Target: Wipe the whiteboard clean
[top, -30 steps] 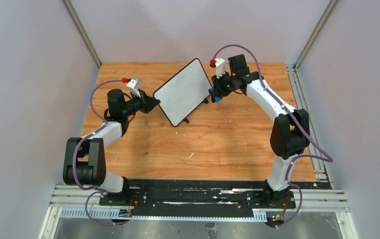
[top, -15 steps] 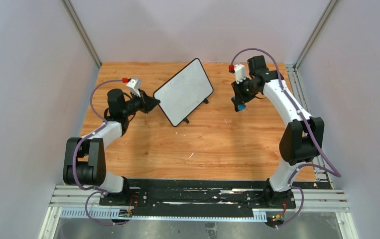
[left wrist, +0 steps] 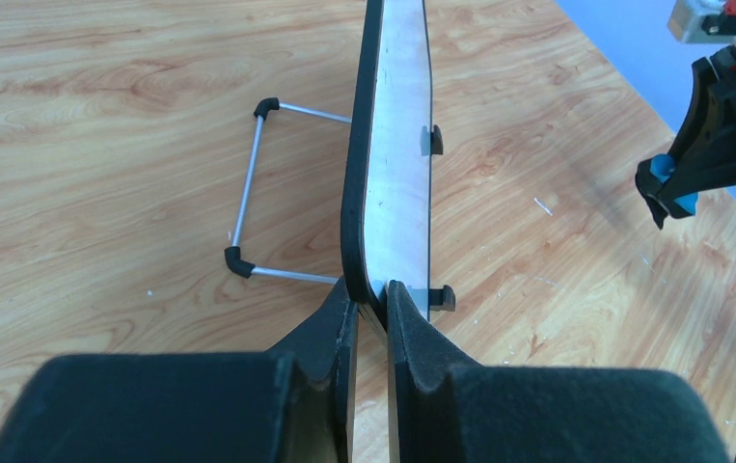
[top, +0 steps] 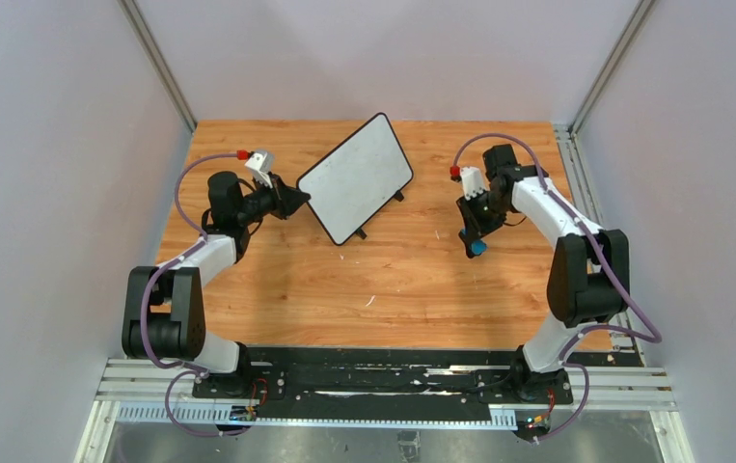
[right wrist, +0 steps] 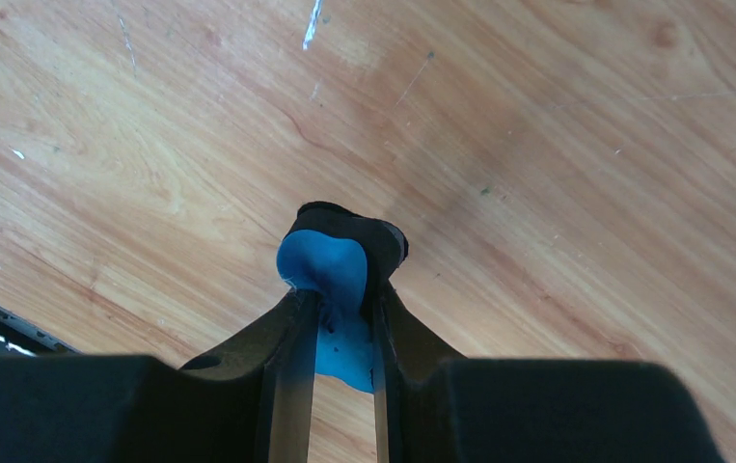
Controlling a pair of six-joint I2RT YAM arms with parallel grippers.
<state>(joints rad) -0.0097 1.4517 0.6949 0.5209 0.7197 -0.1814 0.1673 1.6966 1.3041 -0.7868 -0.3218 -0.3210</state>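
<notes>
The whiteboard (top: 357, 177) stands tilted at the back middle of the wooden table, its white face bare of marks. My left gripper (top: 298, 200) is shut on the board's left edge; the left wrist view shows both pads clamped on the black frame (left wrist: 356, 231), the board (left wrist: 397, 154) seen edge-on. My right gripper (top: 476, 243) is shut on the blue eraser (top: 478, 248), to the right of the board and apart from it, low over the table. The right wrist view shows the eraser (right wrist: 330, 272) between the fingers, black felt (right wrist: 368, 236) facing the wood.
The board's wire stand (left wrist: 253, 183) sits behind it, with small black feet (left wrist: 431, 141) in front. Grey walls close in the left, right and back. A metal rail (top: 383, 381) with both arm bases runs along the near edge.
My right gripper, holding the eraser, has drawn away from the board's right edge, moving right and then toward the near side. The left arm and board have not moved.
</notes>
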